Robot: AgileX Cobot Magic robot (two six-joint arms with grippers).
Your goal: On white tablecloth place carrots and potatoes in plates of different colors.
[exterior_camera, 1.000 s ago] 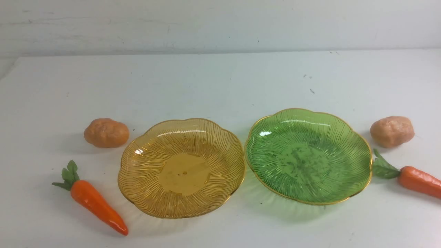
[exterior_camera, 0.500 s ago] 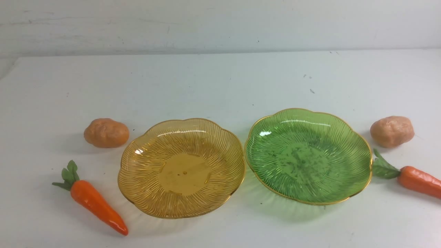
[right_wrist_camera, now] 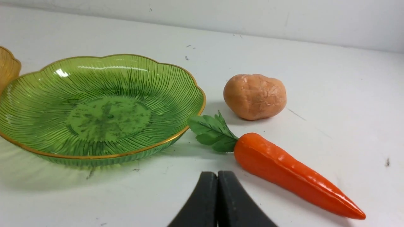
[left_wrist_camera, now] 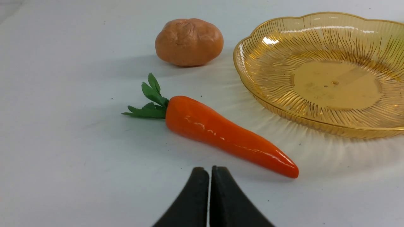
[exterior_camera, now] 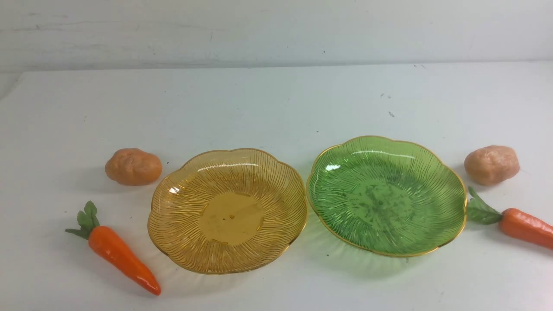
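White tablecloth (exterior_camera: 276,99), carrots (exterior_camera: 123,258) lying diagonal, tips near-right

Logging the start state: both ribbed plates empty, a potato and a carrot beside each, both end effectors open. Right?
No: both end effectors are shut, not open. The left wrist view shows the left end effector with jaws pressed together, the right wrist view the right end effector likewise. The ribbed amber-yellow plastic plate and ribbed green plastic plate are empty; the rest stands.
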